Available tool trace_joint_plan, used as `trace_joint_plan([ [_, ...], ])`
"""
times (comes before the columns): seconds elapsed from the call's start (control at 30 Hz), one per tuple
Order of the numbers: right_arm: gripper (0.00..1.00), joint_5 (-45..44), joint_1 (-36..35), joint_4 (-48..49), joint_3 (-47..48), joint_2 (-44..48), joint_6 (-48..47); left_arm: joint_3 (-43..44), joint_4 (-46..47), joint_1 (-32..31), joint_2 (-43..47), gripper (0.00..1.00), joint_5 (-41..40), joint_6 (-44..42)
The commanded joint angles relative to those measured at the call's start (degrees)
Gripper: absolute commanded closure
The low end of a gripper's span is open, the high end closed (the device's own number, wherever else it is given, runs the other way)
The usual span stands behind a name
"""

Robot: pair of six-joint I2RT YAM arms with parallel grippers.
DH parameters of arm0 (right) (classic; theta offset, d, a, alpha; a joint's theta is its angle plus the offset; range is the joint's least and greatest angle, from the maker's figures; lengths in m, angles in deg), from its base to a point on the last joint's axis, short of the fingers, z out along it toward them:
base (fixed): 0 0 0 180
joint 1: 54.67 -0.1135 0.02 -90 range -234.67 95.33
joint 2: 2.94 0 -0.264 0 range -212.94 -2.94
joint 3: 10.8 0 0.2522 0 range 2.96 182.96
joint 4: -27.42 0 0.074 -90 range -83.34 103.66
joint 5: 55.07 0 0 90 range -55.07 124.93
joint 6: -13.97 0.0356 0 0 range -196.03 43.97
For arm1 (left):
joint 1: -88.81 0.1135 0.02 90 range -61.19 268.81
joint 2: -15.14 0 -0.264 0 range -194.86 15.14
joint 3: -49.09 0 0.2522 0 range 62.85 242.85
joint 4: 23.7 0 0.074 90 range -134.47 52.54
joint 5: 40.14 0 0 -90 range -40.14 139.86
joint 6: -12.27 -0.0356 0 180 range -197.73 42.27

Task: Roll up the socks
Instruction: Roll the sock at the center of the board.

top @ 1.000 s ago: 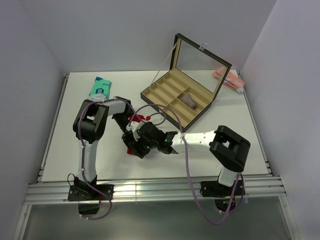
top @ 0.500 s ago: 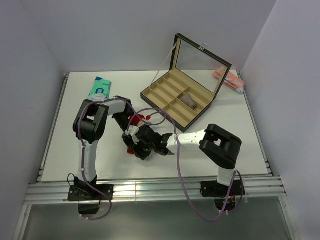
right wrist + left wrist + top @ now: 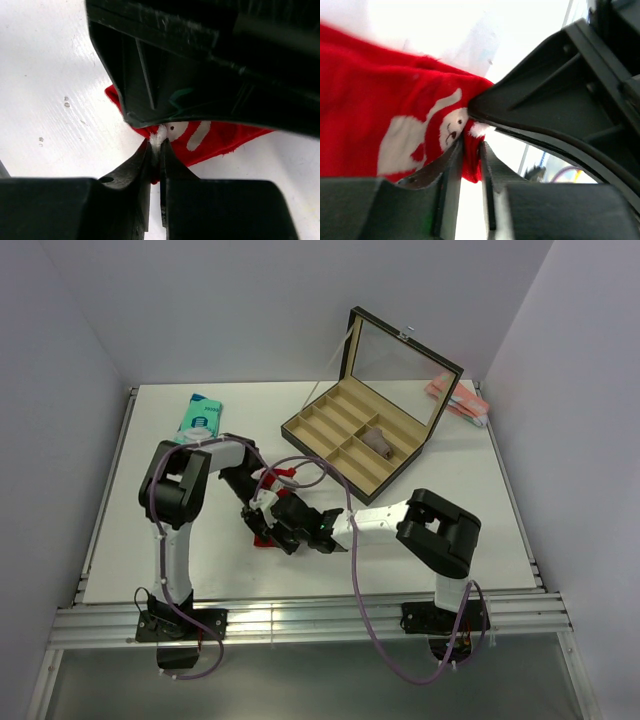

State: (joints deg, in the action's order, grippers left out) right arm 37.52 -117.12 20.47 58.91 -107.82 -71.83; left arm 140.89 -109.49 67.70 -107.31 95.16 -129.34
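Red knit of the socks (image 3: 380, 115) lay bunched at the middle of the table (image 3: 500, 510), between the two wrists, which met nose to nose over it. Right fingers (image 3: 132, 175) were clenched: they nipped a small white-and-red tuft at the sock's edge, and the rest of the fabric spread away beyond the tips and under the other wrist's housing. Left fingers (image 3: 449, 190) stood close together with a fold beside the white emblem between them, opening to let it go. The step in hand looked like passing the fold between grips so a turn of the roll could be made. To do it well, only one grip should let go at a time. The holding grip wanted a deeper bite than a tuft, and the fabric should stay taut and low on the table so no turn sprang loose.
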Motion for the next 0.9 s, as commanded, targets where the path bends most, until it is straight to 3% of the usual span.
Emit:
trace_joint_plan([
  [0.0, 0.96, 0.74, -0.03, 1.46, 0.31, -0.41, 1.94, -1.92, 9.51, 1.67, 6.69, 0.73, 2.33, 4.94],
  [0.33, 0.97, 8.82, 2.07, -0.39, 0.65, -1.55, 5.72, -4.38, 18.23, 10.72, 14.95, 0.68, 9.02, 13.55],
  [0.47, 0.98, 14.53, 4.62, -4.34, 4.25, -3.31, 8.18, -9.90, 29.19, 16.35, 21.01, 0.69, 7.97, 18.82],
  [0.57, 0.98, 20.51, 7.96, -8.11, 6.71, -5.15, 10.82, -12.46, 31.77, 20.04, 25.15, 0.68, 7.96, 19.45],
  [0.7, 0.97, 27.02, 11.47, -14.77, 11.62, -9.53, 14.33, -15.80, 33.44, 20.84, 29.89, 0.66, 5.16, 16.29],
  [0.87, 0.97, 36.06, 14.64, -21.83, 18.58, -14.99, 16.79, -25.36, 42.40, 17.78, 41.14, 0.60, -2.48, 12.25],
])
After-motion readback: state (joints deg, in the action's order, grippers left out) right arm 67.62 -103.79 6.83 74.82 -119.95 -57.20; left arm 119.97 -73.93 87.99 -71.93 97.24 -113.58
